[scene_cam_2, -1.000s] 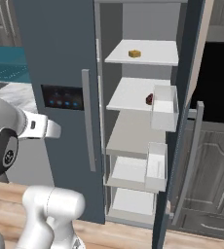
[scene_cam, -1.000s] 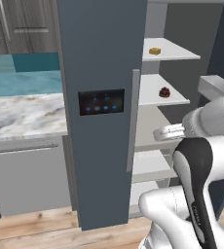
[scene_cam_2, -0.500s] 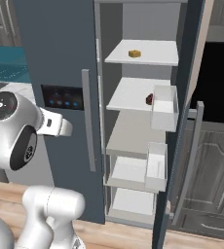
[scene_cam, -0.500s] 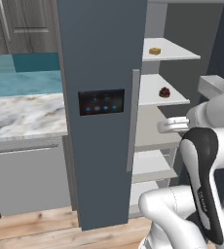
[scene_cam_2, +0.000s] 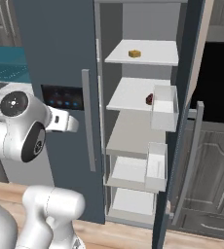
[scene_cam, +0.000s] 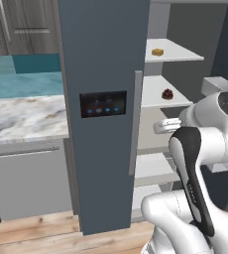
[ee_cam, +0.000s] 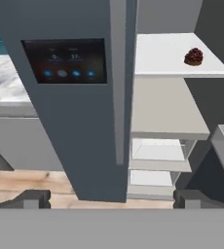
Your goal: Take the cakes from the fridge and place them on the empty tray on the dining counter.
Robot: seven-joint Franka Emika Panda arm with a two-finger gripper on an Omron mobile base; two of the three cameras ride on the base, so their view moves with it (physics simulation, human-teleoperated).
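The slate blue-grey fridge (scene_cam: 101, 59) stands with its left door shut and its right side open. A yellow-orange squarish cake (scene_cam: 158, 51) (scene_cam_2: 134, 53) sits on the top shelf. One shelf lower rests a dark red-brown round cake (scene_cam: 168, 93) (scene_cam_2: 149, 99) (ee_cam: 194, 56). My gripper (ee_cam: 113, 200) is open and holds nothing. It hangs in front of the shut door, below the black control panel (ee_cam: 64, 61) and well short of the shelves. The long grey handle (ee_cam: 118, 82) runs straight ahead of it. The tray and the dining counter are out of view.
The open right door (scene_cam_2: 189, 87) carries clear bins (scene_cam_2: 164, 108) close beside the shelves. Dark cabinets (scene_cam_2: 216, 194) stand right of it. A marbled counter (scene_cam: 22, 114) with a teal backsplash lies left of the fridge. The floor is wood.
The arm's upper joints have swung round and the hand has edged slightly toward the fridge. The gripper stays open. Both cakes lie where they were.
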